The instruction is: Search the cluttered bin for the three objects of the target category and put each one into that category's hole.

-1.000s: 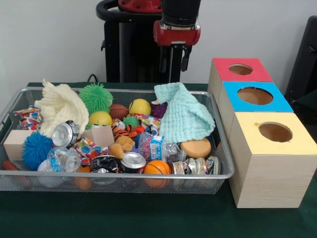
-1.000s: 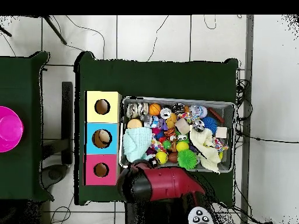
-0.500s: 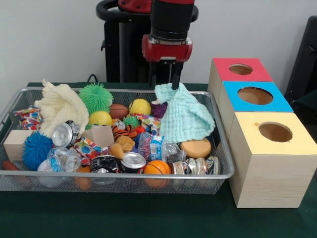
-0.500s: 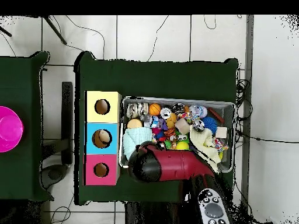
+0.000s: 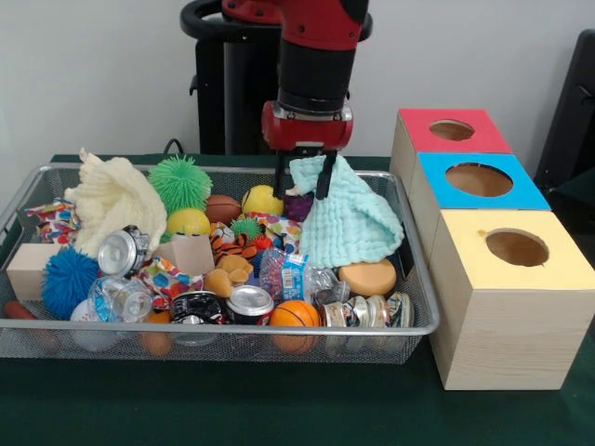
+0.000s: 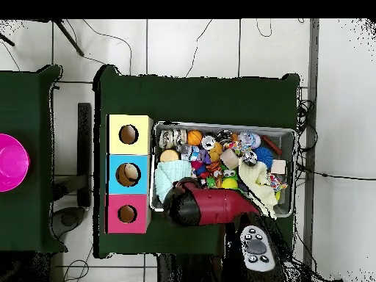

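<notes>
The wire mesh bin is full of toys, cloths and cans. One see-through bottle with a blue-and-white label lies at the bin's middle front. Another bottle lies at the front left. I cannot pick out a third bottle. My gripper is open and empty, low over the bin's far side, with its fingers either side of the top corner of a mint cloth. The hole in the red-topped box is far right; it also shows in the overhead view. There the arm hides the gripper.
A blue-topped box and a yellow-topped box stand in line beside the bin, in front of the red one. Silver cans, a cream cloth, spiky balls and an orange ball crowd the bin. A pink bowl sits on a side table.
The gripper has come down and slightly left, from above the bin's back edge to the mint cloth's top corner. The bin's contents have not moved.
</notes>
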Tool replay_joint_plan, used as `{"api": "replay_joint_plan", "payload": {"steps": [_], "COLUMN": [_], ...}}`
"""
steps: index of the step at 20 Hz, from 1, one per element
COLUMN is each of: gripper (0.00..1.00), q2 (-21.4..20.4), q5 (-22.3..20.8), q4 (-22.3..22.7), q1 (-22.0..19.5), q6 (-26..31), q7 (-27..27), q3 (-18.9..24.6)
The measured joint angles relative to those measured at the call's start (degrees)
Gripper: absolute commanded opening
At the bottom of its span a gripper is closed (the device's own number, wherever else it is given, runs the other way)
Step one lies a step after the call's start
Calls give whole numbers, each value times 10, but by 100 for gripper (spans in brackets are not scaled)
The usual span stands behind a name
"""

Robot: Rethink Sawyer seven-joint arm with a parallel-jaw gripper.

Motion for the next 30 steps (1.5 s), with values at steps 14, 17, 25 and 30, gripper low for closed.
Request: {"api": "replay_joint_plan", "payload": {"steps": [14, 17, 25, 30], "gripper": [100, 100, 100, 100], "q2": [132, 136, 125, 79], "q5": [37, 37, 13, -5], "q4": [-1, 0, 7, 28], "q1": [104, 97, 65, 39], "q6": [-239, -251, -263, -231], "q7": [2, 2, 2, 2], "q3": [-81, -89, -95, -86]}}
